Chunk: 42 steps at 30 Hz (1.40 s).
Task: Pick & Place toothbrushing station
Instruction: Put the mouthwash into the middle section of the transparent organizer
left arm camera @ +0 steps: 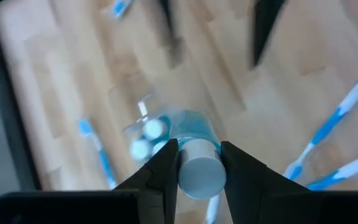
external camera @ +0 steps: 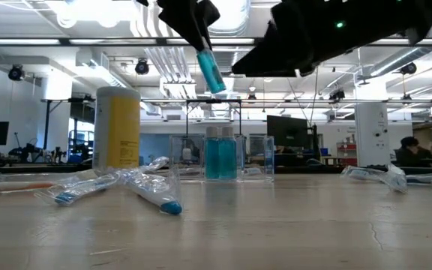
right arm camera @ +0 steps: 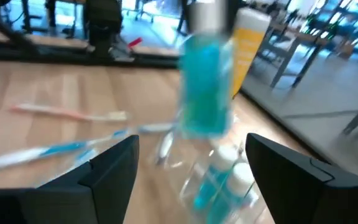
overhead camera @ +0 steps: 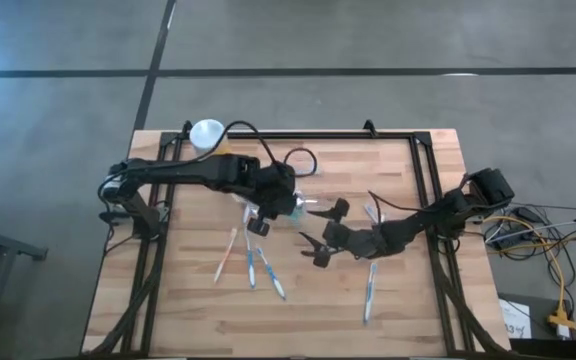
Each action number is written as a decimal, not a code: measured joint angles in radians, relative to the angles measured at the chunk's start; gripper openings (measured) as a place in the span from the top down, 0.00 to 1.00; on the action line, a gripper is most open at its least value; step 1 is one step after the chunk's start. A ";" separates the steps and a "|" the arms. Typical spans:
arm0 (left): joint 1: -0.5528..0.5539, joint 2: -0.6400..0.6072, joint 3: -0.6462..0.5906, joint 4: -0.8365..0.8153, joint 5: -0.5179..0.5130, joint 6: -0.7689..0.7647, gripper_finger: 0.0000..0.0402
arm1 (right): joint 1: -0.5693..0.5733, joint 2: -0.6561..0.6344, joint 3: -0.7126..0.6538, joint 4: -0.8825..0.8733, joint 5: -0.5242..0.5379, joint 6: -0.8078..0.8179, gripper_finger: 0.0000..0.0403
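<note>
Wooden surface [overhead camera: 388, 290] is carrying the toothbrushing station [external camera: 220, 157]; directly above it, the left gripper [left arm camera: 199, 163] is clamping a tilted blue bottle [external camera: 211, 71], while the right gripper [right arm camera: 191, 180] beside is gaping, holding nothing.

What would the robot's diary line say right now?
left gripper: holds blue bottle above clear holder | right gripper: open, beside holder | toothbrushes: on table

The tabletop [overhead camera: 398, 300] is pale, smooth planked wood, the toothbrushing station [external camera: 220, 157] clear glossy plastic, the blue bottle [right arm camera: 205, 93] translucent plastic, and the left claw [left arm camera: 199, 171] matt black.
</note>
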 joint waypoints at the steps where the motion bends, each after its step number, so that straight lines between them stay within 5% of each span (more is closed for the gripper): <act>1: 0.013 -0.001 0.010 -0.009 -0.004 0.006 0.75 | 0.012 -0.013 0.000 -0.042 -0.001 0.023 0.30; 11: 0.172 0.032 0.035 -0.028 0.012 0.041 0.75 | 0.132 -0.147 -0.065 -0.194 -0.004 0.054 0.43; 25: 0.198 0.140 0.043 -0.051 0.061 0.081 0.75 | 0.152 -0.364 -0.260 -0.141 -0.004 0.085 0.95; 42: 0.198 0.228 0.072 -0.053 0.072 0.065 0.75 | 0.149 -0.373 -0.280 -0.086 -0.008 0.058 0.98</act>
